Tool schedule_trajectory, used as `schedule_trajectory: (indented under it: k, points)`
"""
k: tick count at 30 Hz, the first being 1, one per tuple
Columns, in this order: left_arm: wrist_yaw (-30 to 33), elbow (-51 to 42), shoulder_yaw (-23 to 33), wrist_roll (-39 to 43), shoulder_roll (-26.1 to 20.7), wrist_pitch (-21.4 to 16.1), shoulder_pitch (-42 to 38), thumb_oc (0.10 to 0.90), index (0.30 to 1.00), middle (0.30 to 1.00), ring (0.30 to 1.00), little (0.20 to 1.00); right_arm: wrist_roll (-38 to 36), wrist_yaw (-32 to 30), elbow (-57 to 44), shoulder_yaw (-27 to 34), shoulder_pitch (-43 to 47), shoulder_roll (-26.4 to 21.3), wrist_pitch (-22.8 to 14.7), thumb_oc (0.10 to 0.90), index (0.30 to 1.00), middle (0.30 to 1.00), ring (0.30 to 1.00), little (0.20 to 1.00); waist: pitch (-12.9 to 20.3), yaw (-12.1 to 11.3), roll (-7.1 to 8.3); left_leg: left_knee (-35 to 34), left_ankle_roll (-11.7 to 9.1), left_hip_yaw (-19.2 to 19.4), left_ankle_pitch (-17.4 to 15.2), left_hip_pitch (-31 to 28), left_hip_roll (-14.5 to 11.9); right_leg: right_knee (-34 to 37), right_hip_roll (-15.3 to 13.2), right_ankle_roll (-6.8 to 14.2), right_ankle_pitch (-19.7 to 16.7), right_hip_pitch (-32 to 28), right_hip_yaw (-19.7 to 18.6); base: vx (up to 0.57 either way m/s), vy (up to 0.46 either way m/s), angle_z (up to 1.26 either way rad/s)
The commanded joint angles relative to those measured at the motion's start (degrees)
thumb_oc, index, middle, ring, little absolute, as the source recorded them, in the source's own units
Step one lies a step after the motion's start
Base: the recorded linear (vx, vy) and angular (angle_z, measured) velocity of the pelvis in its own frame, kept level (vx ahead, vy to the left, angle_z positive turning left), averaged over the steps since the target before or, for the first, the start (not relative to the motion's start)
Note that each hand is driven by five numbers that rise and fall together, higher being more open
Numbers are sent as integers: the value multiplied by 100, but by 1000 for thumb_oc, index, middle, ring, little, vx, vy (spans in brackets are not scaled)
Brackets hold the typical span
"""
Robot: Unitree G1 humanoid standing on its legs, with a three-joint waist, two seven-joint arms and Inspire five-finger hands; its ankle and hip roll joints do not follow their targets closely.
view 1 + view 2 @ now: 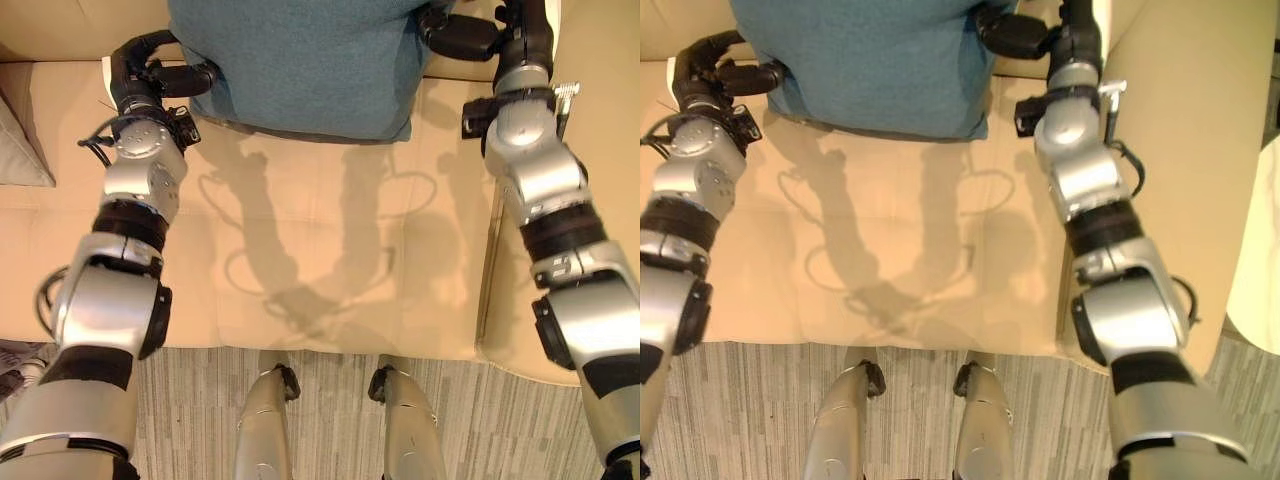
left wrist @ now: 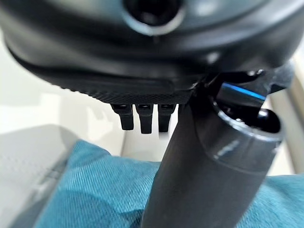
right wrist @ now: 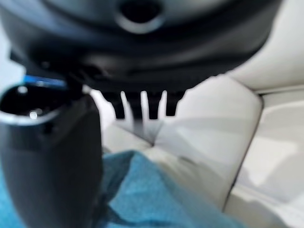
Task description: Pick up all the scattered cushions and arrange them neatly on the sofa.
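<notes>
Woven teal cushion (image 1: 300, 60) between the open left and right hands (image 1: 465, 35); smooth beige sofa (image 1: 330, 250).

Grey striped carpet (image 1: 200, 400) along the front of the seat. Pale rounded object (image 1: 1260, 270) at the far right, off to the side, too cropped to identify.

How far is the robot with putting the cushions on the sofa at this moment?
One teal cushion is already at the back of the beige sofa seat. The left hand and the right hand are at its two sides, thumbs against the fabric, so placing looks in progress. A grey cushion lies at the left edge. Whether others remain, I cannot tell.
</notes>
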State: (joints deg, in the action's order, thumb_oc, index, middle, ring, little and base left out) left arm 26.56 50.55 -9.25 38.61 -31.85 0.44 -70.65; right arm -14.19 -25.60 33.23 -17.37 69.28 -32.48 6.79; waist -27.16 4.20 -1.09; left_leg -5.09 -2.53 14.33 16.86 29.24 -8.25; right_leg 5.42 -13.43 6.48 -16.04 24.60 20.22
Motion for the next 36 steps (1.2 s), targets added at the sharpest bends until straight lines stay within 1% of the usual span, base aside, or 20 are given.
schedule_trajectory:
  k: [1, 3, 4, 5, 6, 9, 10, 11, 12, 15, 18, 19, 20, 22, 24, 26, 28, 30, 33, 36]
  points:
    - [87, -433, 181, 810, -28, -882, 99, 800, 900, 900, 900, 900, 99, -524, -112, 341, -6, 164, -433, 800, 900, 900, 900, 900, 861, -51, -14, 9, -654, -130, -1493, -1081, -334, -726, -305, 467, 1218, -358, -64, 31, 8, -2]
    - [76, -482, 317, 831, 173, -722, 626, 800, 900, 900, 900, 900, 139, -534, -435, 506, -475, 343, -481, 800, 900, 900, 900, 900, 841, -56, -15, 18, -630, -137, -1515, -1256, -331, -755, -298, 431, 1263, -540, -42, -4, 3, 0]
    - [108, -389, 355, 760, 291, -643, 745, 800, 900, 900, 900, 900, 159, -612, -687, 641, -732, 446, -544, 800, 900, 900, 900, 900, 825, -39, -1, 22, -588, -65, -1426, -1293, -319, -767, -311, 364, 1192, -569, 25, 37, 12, 4]
    - [137, -324, 437, 754, 354, -628, 906, 800, 900, 900, 900, 900, 196, -669, -905, 763, -972, 551, -568, 800, 900, 900, 900, 900, 868, -32, -7, 22, -609, -117, -1561, -1430, -334, -760, -285, 402, 1308, -691, -63, -33, 19, 4]
    - [141, -305, 533, 747, 414, -600, 1086, 800, 900, 900, 900, 900, 205, -688, -1074, 870, -1164, 610, -641, 800, 900, 900, 900, 900, 848, -36, -2, 29, -566, -40, -1480, -1456, -319, -776, -300, 338, 1237, -711, 11, 60, 12, 0]
    - [45, -454, 928, 1084, 678, -675, 2092, 800, 900, 900, 900, 900, 534, -551, -1553, 1072, -1932, 714, -717, 800, 900, 900, 900, 900, 978, -51, 3, 17, -518, -7, -1582, -1764, -309, -734, -255, 301, 1302, -1003, 19, 61, 11, -1]
    - [54, -492, 932, 1079, 694, -674, 2152, 800, 900, 900, 900, 900, 547, -547, -1583, 1068, -1983, 722, -708, 800, 900, 900, 900, 900, 1000, -48, 0, 11, -516, -5, -1579, -1779, -307, -721, -255, 301, 1294, -1020, 19, 87, 13, -5]
    - [15, -494, 1096, 928, 755, -655, 2569, 800, 900, 900, 900, 900, 700, -347, -1650, 1048, -2281, 715, -739, 800, 900, 900, 900, 900, 1110, -74, 1, 9, -506, 0, -1619, -1914, -301, -670, -235, 282, 1314, -1155, 53, 145, -5, -5]
    - [-40, 51, 1279, 542, 636, -544, 2921, 800, 900, 900, 900, 900, 733, -186, -1757, 977, -2617, 738, -877, 800, 900, 900, 900, 900, 1261, -62, 23, 9, -487, 49, -1685, -2113, -305, -645, -224, 260, 1354, -1331, 53, 192, 3, -6]
    - [-60, 1172, 1869, 624, 515, -417, 3407, 800, 900, 900, 900, 900, 472, -141, -1970, 974, -3349, 1082, -1094, 800, 900, 900, 900, 900, 1520, 10, 18, 9, -487, 117, -1776, -2412, -286, -522, -187, 253, 1381, -1645, 105, 158, 15, -12]
    - [157, 1014, 2437, 783, 671, -628, 4108, 800, 900, 900, 900, 900, 436, 26, -2336, 1165, -4120, 1106, -1269, 800, 900, 900, 900, 900, 1764, 21, 28, 9, -478, 137, -1828, -2571, -283, -399, -130, 244, 1396, -1872, 214, 94, 4, 1]
    - [183, 784, 2478, 702, 791, -710, 4471, 800, 900, 900, 900, 900, 432, 120, -2422, 1234, -4408, 1056, -1316, 800, 900, 900, 900, 900, 1869, 26, 18, 9, -474, 115, -1840, -2607, -289, -353, -120, 240, 1395, -1953, 264, 74, 19, 10]
    - [73, 414, 2483, 464, 909, -852, 5023, 800, 900, 900, 900, 900, 426, 297, -2590, 1529, -4849, 889, -1415, 800, 900, 900, 900, 900, 1992, 27, 38, 9, -467, 122, -1850, -2674, -289, -286, -93, 246, 1389, -2091, 318, 55, 30, 14]
    - [-197, 93, 2461, 399, 1060, -931, 5653, 800, 900, 900, 900, 900, 466, 543, -2652, 1840, -5374, 702, -1454, 800, 900, 900, 900, 900, 2115, 30, 32, 9, -460, 108, -1865, -2735, -289, -231, -71, 248, 1387, -2213, 375, 5, 47, 15]
    - [-597, 104, 2406, 257, 1199, -906, 6217, 800, 900, 900, 900, 900, 517, 777, -2472, 2167, -5885, 554, -1509, 800, 900, 900, 900, 900, 2220, 44, 35, 9, -447, 108, -1872, -2802, -281, -229, -64, 246, 1401, -2309, 410, -23, 49, 10]
    - [-749, 166, 2392, 223, 1221, -866, 6422, 800, 900, 900, 900, 900, 413, 860, -2359, 2303, -6076, 554, -1511, 800, 900, 900, 900, 900, 2261, 49, 38, 9, -437, 107, -1873, -2840, -274, -245, -62, 238, 1415, -2355, 423, -26, 43, 7]
    - [-1084, 388, 2295, -13, 1487, -736, 7055, 800, 900, 900, 900, 900, 217, 946, -1865, 2660, -6739, 749, -1464, 800, 900, 900, 900, 900, 2347, 66, 39, 9, -397, 107, -1916, -2990, -262, -342, -88, 233, 1477, -2487, 447, -66, 117, -5]
    - [-1295, 639, 2248, -27, 1686, -634, 7365, 800, 900, 900, 900, 900, 199, 952, -1574, 2831, -7172, 912, -1379, 800, 900, 900, 900, 900, 2405, 77, 46, 9, -380, 103, -1949, -3100, -250, -406, -120, 234, 1501, -2585, 479, -59, 101, -1]
    - [-1413, 846, 2122, -207, 1869, -577, 7606, 800, 900, 900, 900, 900, 301, 880, -1274, 2954, -7483, 1080, -1311, 800, 900, 900, 900, 900, 2445, 74, 59, 9, -360, 55, -1968, -3132, -218, -477, -167, 243, 1526, -2670, 533, -70, 96, 1]
    - [-1488, 1282, 1867, -517, 2050, -515, 7687, 800, 900, 900, 900, 900, 63, 771, -898, 3052, -7651, 1357, -1344, 800, 900, 900, 900, 900, 2483, 103, 86, 9, -329, -67, -2013, -3107, -121, -606, -261, 271, 1493, -2696, 574, -103, 151, 4]
